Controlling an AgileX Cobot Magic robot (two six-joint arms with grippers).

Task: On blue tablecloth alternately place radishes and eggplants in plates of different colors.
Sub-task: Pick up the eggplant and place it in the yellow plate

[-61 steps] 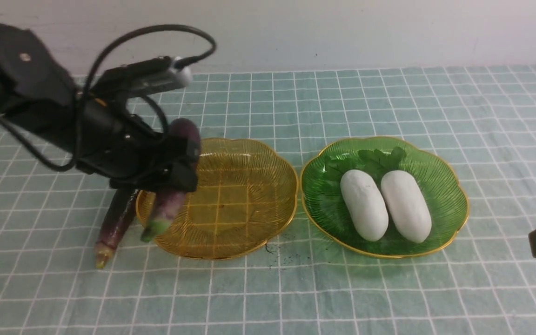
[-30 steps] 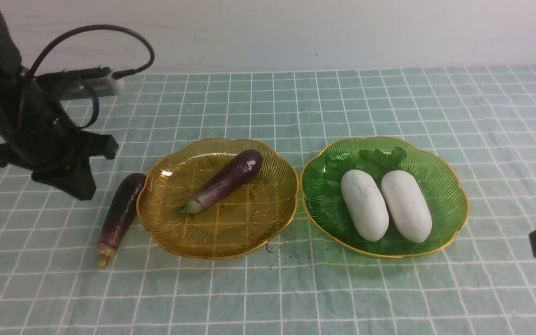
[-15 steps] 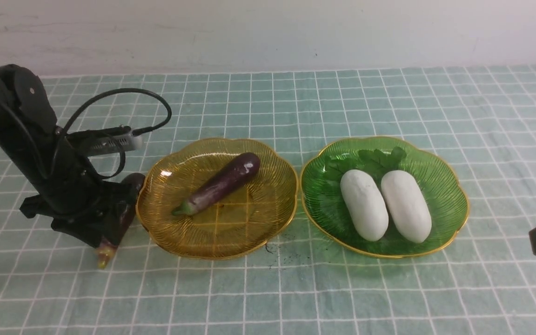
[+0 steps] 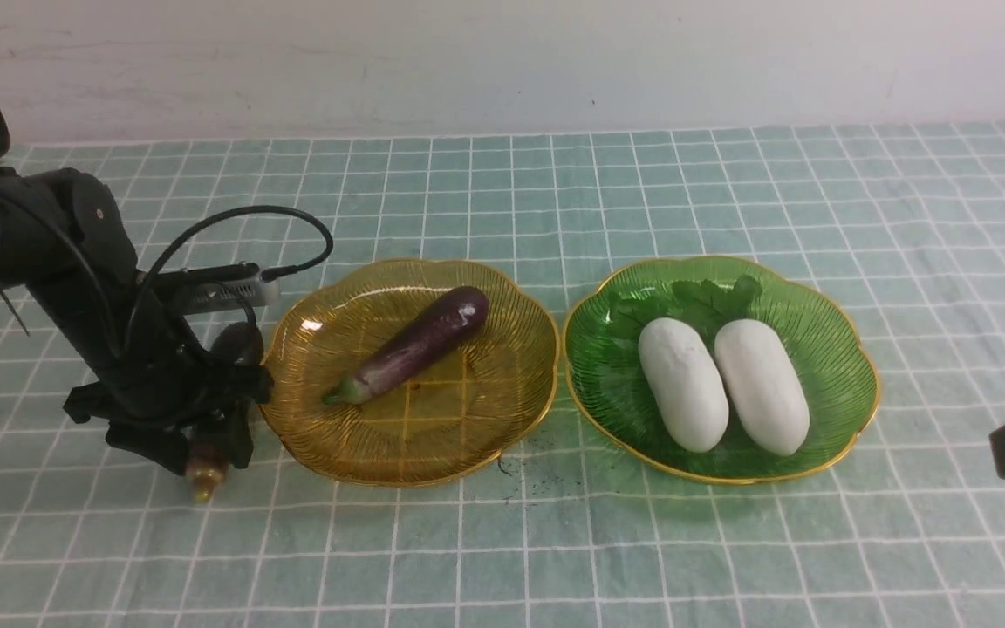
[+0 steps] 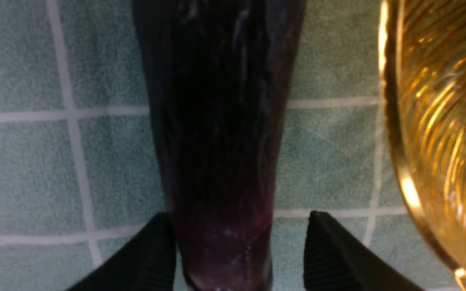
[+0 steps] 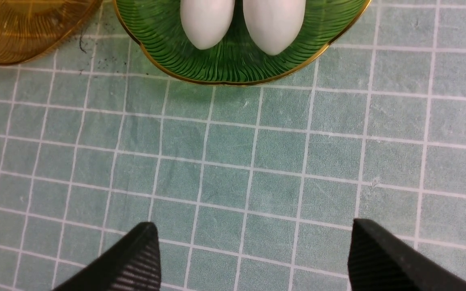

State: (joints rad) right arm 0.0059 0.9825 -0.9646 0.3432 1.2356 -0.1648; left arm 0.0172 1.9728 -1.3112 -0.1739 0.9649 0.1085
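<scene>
One eggplant (image 5: 217,121) lies straddled by the left hand (image 5: 239,218).

Black cabled left arm (image 4: 92,292), perhaps grey-jointed

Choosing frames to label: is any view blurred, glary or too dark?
Front view: sharp, evenly lit, a small glint on the plated eggplant. Left wrist view: the other eggplant is close, soft and nearly black; glare runs along the amber plate rim. Right wrist view: tablecloth grid crisp, radishes washed out white.
</scene>
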